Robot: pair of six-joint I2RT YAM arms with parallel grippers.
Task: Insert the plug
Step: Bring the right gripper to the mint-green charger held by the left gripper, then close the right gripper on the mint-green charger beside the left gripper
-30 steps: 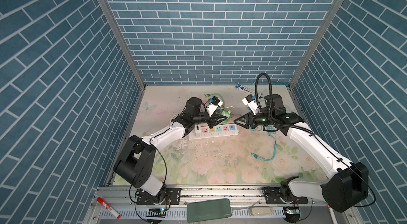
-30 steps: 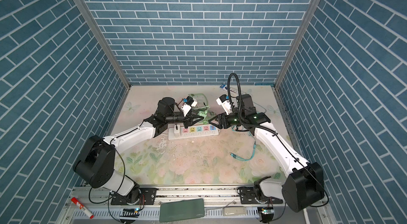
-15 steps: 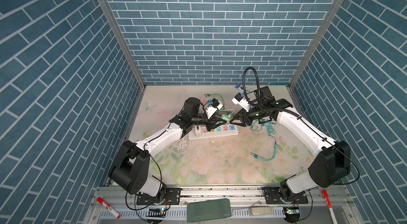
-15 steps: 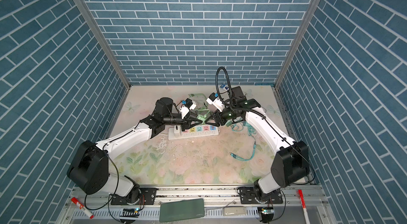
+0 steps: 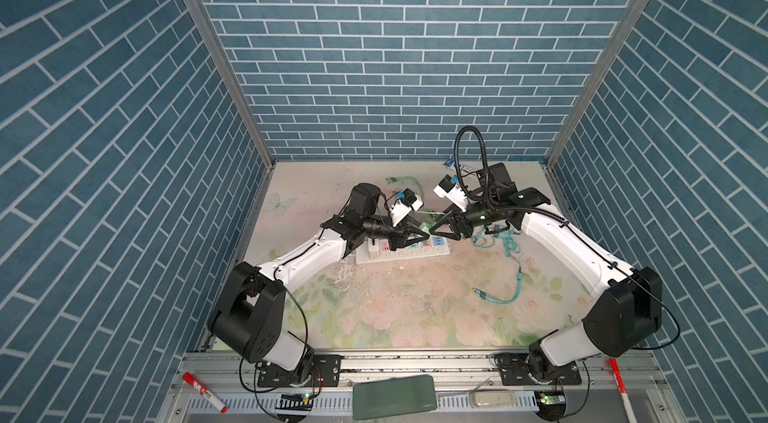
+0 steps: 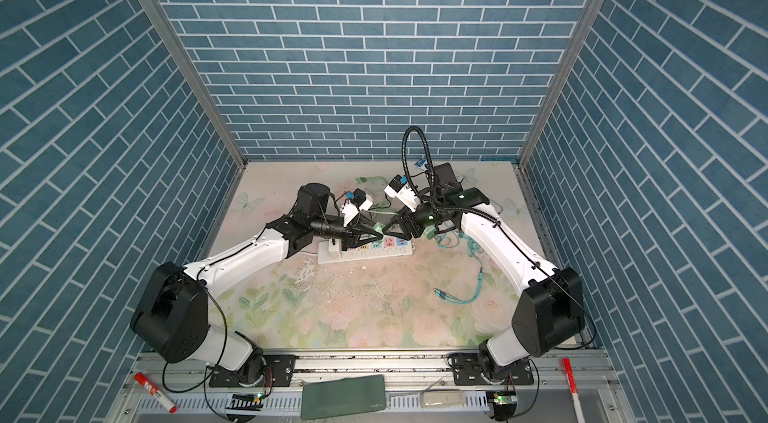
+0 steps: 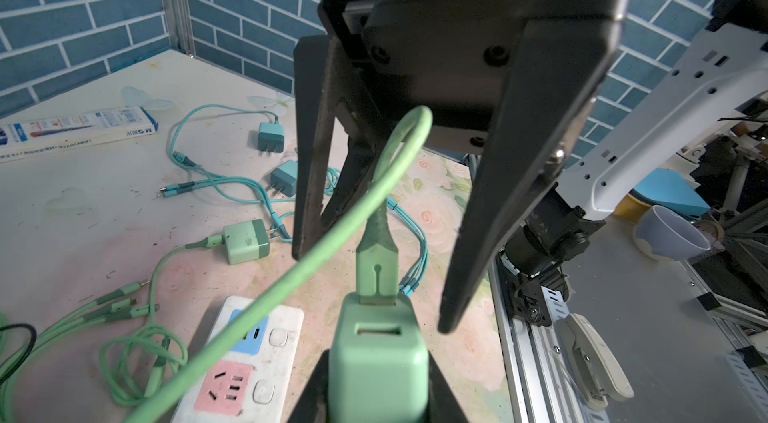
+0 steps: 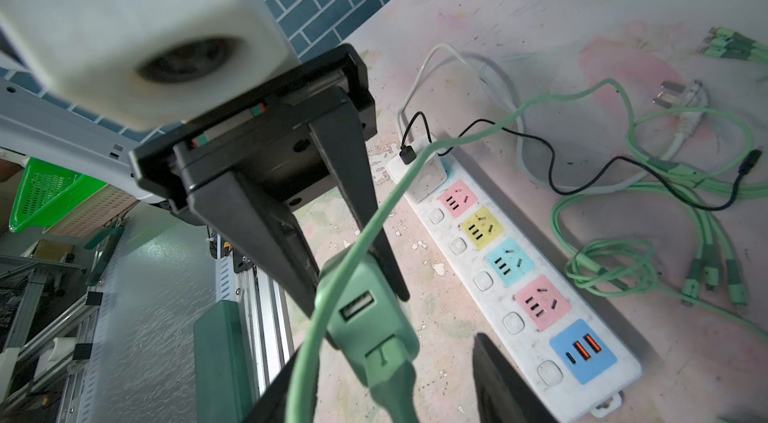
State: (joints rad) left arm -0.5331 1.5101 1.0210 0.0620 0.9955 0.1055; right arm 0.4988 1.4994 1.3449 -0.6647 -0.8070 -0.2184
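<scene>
Front rail: a red marker pen [image 5: 203,389] and a dark green flat slab [image 5: 395,396] lay on the metal rail.
Table: on the floral-printed tabletop [image 5: 395,317], a loose teal multi-headed cable [image 5: 503,298] lay towards the right arm's side.
Power strip: a long white plastic power strip with pink, yellow and blue sockets [image 8: 515,321] lay flat mid-table. A small white charger with a thin black lead [image 8: 428,175] sat at its end on the left arm's side.
Task item: the mint-green square charger plug [image 7: 378,362] was held in the air just above the strip, not seated in any socket.
Left gripper [image 8: 355,296]: clenched on the plug's two sides.
Cable: a green USB connector [image 7: 376,267] sat in the plug's port, and its green cord [image 7: 399,150] looped away.
Right gripper [image 7: 374,288]: jaws stood apart, one on either side of the connector with a gap on each side, grasping nothing.
Behind the strip: coiled green cables [image 8: 611,271] lay on the table.
Back: blue brick-pattern wall [image 5: 395,46].
</scene>
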